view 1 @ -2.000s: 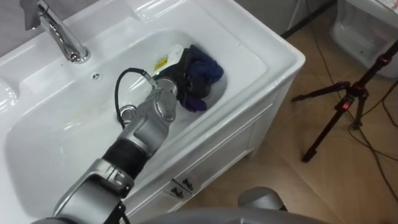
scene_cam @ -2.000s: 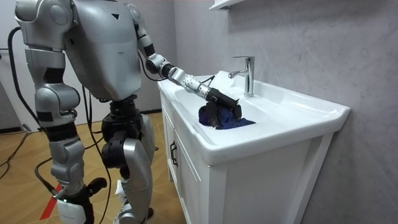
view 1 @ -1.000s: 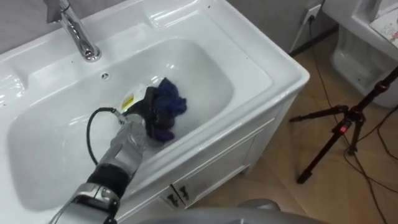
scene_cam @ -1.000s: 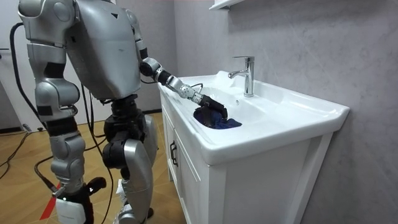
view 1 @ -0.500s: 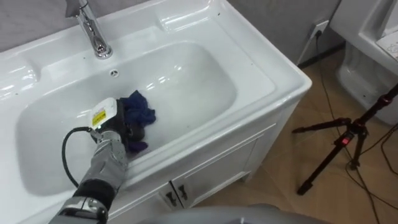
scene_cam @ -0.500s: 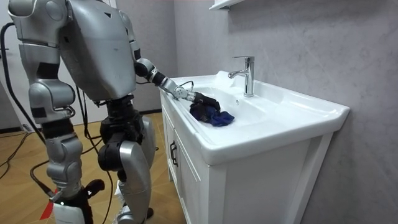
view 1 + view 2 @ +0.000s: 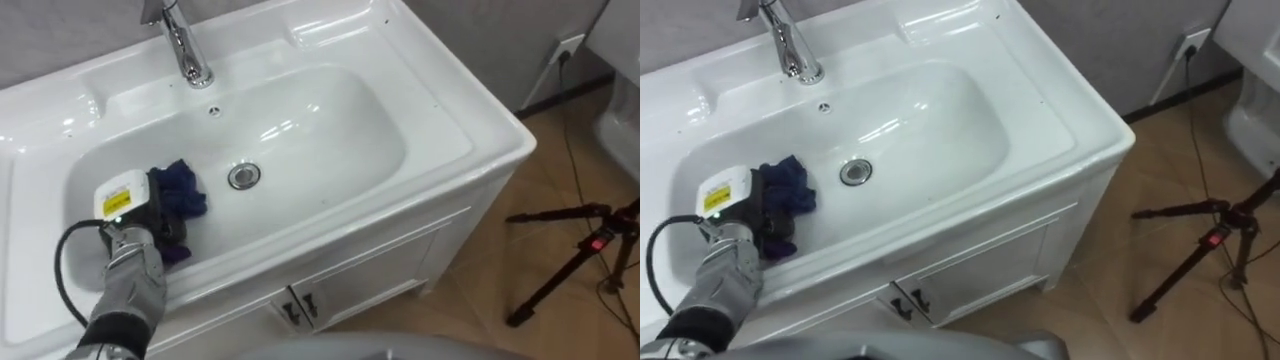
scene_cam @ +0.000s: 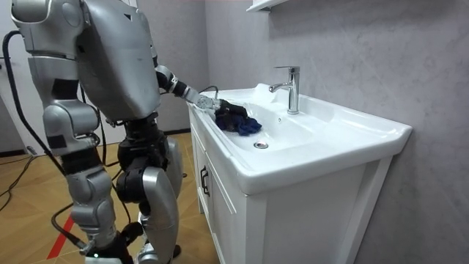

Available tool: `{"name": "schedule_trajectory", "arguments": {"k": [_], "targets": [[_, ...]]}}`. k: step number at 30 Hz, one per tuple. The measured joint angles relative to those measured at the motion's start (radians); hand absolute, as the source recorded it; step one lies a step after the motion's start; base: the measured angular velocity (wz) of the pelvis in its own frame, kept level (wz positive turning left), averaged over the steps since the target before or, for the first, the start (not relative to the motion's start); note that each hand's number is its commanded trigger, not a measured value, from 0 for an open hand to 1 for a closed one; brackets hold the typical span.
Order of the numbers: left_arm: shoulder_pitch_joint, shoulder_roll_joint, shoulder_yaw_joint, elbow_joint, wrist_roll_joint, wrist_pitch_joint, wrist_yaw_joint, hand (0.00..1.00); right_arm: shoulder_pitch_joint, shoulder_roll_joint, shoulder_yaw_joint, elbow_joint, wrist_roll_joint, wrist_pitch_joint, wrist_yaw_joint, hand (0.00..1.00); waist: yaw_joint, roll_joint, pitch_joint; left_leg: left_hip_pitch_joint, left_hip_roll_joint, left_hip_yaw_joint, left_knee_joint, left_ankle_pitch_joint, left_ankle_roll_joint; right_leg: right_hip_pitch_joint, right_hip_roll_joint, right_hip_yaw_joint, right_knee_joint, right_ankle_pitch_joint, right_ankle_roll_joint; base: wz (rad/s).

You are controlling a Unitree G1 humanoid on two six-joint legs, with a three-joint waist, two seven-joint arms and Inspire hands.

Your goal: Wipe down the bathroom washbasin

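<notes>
A white basin is set in a white vanity. A crumpled dark blue cloth lies against the basin's left wall, left of the drain. My left hand comes in from the lower left, its fingers curled on the cloth's near side. In the room view the same hand holds the cloth at the basin's far end. I stand in front of the vanity, leaning my trunk back from it. My right hand hangs low by my leg.
A chrome faucet stands behind the basin. The vanity's cabinet doors are shut. A black tripod stands on the wooden floor to the right. A grey wall is behind the vanity.
My left hand has dragged the cloth from the basin's right side across the bottom to its left wall, uncovering the drain. The eye view has shifted too, as I turned.
</notes>
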Motion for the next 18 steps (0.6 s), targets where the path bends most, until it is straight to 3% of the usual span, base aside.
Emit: {"name": "schedule_trajectory", "arguments": {"k": [2,3,9,18], "targets": [[0.003,0.015,0.001,-0.035,0.0,0.001,-0.019,1.0,-0.001,-0.009,-0.003,0.0,0.011,-0.004,-0.008,0.0,0.012,0.011,0.0073,-0.003,0.0,-0.011,0.0,0.0,0.0,0.0,0.0,-0.007,-0.003,-0.001,-0.001,0.16],[0.008,0.019,0.01,-0.067,0.0,0.002,-0.031,1.0,0.005,-0.014,-0.003,0.001,0.027,-0.012,-0.009,0.0,0.031,0.019,0.0063,-0.006,0.0,-0.014,0.0,0.0,-0.001,0.001,0.0,-0.008,-0.009,0.0,-0.001,0.04],[0.022,0.053,0.02,-0.199,0.001,0.013,-0.061,1.0,0.002,-0.016,0.016,-0.001,0.065,-0.034,-0.018,0.0,0.055,0.02,0.011,-0.024,-0.005,-0.045,0.007,0.002,-0.003,0.0,-0.01,-0.046,-0.017,-0.004,0.002,0.22],[0.022,0.056,0.02,-0.246,0.019,0.023,-0.061,1.0,-0.022,-0.015,0.092,0.044,0.125,-0.063,-0.028,0.0,0.055,-0.001,0.0252,-0.041,-0.006,-0.058,0.016,0.002,-0.003,-0.005,-0.011,-0.055,-0.017,-0.01,0.001,0.05]]}}
